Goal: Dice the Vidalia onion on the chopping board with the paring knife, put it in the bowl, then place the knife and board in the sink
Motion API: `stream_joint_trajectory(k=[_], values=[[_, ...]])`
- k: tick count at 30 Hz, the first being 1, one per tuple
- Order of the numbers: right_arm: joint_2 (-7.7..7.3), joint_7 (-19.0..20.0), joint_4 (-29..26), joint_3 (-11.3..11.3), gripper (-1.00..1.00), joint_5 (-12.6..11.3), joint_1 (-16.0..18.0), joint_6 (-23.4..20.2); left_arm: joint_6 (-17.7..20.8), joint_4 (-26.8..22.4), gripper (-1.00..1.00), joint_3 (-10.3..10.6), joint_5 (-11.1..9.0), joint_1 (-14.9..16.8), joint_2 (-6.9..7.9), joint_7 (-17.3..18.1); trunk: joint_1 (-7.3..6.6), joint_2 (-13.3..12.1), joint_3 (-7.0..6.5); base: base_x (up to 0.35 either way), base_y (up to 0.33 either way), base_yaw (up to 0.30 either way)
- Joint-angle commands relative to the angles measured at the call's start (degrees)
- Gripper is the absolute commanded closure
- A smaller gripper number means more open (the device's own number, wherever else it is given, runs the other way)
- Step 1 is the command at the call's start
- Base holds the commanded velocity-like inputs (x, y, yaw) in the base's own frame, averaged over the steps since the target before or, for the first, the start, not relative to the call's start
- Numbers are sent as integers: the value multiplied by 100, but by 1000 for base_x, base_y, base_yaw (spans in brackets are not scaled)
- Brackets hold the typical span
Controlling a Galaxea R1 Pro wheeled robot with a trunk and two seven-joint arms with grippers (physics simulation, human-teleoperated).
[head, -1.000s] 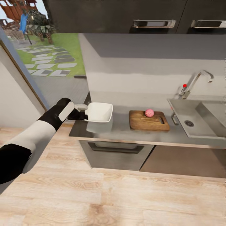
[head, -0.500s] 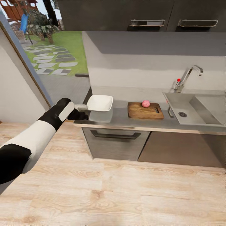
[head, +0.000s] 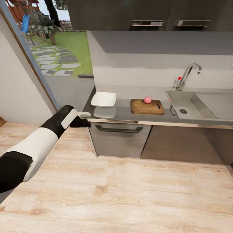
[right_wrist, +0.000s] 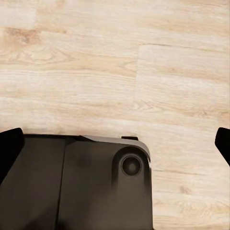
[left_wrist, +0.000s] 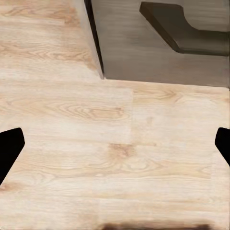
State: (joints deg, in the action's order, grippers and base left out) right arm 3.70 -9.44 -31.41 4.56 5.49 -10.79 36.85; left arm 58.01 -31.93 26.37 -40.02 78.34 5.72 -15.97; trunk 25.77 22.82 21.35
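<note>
Two grippers belong to this rig, and both wrist views show jaws spread wide with nothing between them: the left gripper (left_wrist: 115, 146) has its dark fingertips (left_wrist: 9, 148) at the far side edges of its frame over bare wood floor (left_wrist: 72, 120), with the corner of a grey cabinet front (left_wrist: 158, 62) and its dark recessed handle (left_wrist: 187, 28) in the upper part of the frame. The right gripper (right_wrist: 115, 148) likewise has its fingertips (right_wrist: 9, 151) at the frame's side edges, above the floor and a dark part of the robot's base (right_wrist: 76, 187) in the lower left of its frame.

In the head view the left arm (head: 35, 145) reaches from the lower left toward mid frame, its gripper (head: 84, 115) close to the front left corner of the countertop (head: 123, 113), just below the white bowl (head: 103, 99). The bowl sits on the countertop's left end, left of centre in the frame. Right of it, near but apart, lies the chopping board (head: 147, 106), with the pinkish Vidalia onion (head: 147, 100) resting whole on its far edge. A paring knife cannot be made out at this distance. The sink (head: 194, 108) fills the right part of the counter, its round drain (head: 183, 111) visible and the chrome tap (head: 187, 74) with a red knob (head: 179, 78) behind it. Dark upper cabinets (head: 145, 14) span the top of the frame, and a window onto a garden (head: 55, 55) occupies the upper left.
</note>
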Motion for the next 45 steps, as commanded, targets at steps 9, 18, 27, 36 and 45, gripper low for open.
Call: stream_joint_trajectory(k=[9,18,27,36,45], values=[[-1,-51,3,10,-100,58,-2,-9,-23,-214,-100,44,-50,-872,8,-32,2,10,8,-29,0,0],[-15,-38,3,-9,-100,58,-2,-4,-1638,-491,-100,55,-55,-2705,8,19,2,10,8,0,0,0],[-42,-38,4,-35,-100,51,-2,29,-5147,-1028,-100,452,-9,-5683,113,31,2,10,8,0,0,0],[-88,-57,-35,-57,-100,49,-2,55,-8863,-582,-100,1415,205,-7387,547,-5,2,10,-53,0,0,0],[-109,-67,31,-61,-100,-365,-2,122,-9834,234,-100,1484,231,-7614,513,9,2,10,-124,0,0,-128]])
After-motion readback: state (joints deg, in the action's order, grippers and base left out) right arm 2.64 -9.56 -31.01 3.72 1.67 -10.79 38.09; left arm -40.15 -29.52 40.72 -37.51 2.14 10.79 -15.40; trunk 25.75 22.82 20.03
